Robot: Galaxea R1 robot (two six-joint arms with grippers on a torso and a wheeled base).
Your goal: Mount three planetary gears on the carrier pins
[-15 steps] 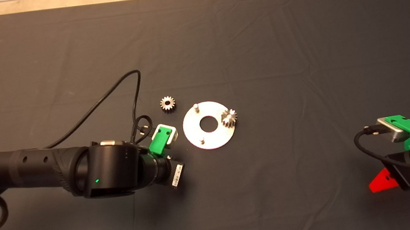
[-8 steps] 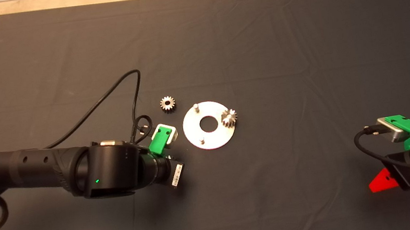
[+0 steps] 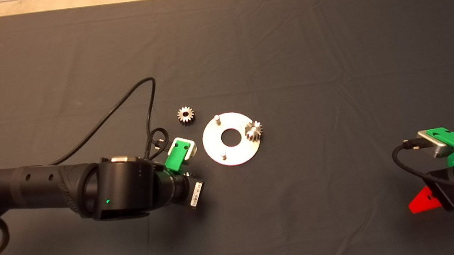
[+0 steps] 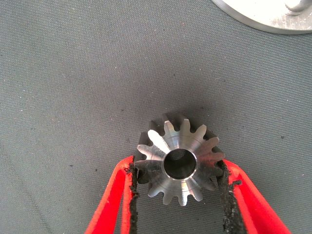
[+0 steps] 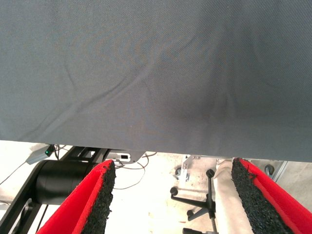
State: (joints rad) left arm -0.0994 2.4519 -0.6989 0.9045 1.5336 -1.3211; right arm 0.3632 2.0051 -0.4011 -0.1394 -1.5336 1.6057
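The silver disc [image 3: 211, 145] lies mid-mat with three carrier pins. One planetary gear [image 3: 254, 130] sits on the right pin. The far-left pin [image 3: 217, 118] and the near pin [image 3: 224, 156] are bare. A second gear [image 3: 185, 115] lies loose on the mat left of the disc. My left arm [image 3: 121, 189] reaches to just left of the disc. In the left wrist view my left gripper [image 4: 179, 168] is shut on a third gear [image 4: 168, 141], its pads touching the teeth on both sides, low over the mat. The disc's edge [image 4: 263, 14] shows close by.
My right gripper [image 5: 174, 165] is parked, open and empty, at the mat's lower right edge [image 3: 423, 200]. A black cable [image 3: 119, 106] loops over the mat behind the left arm. Past the mat's edge the right wrist view shows a stand [image 5: 195, 200] on the floor.
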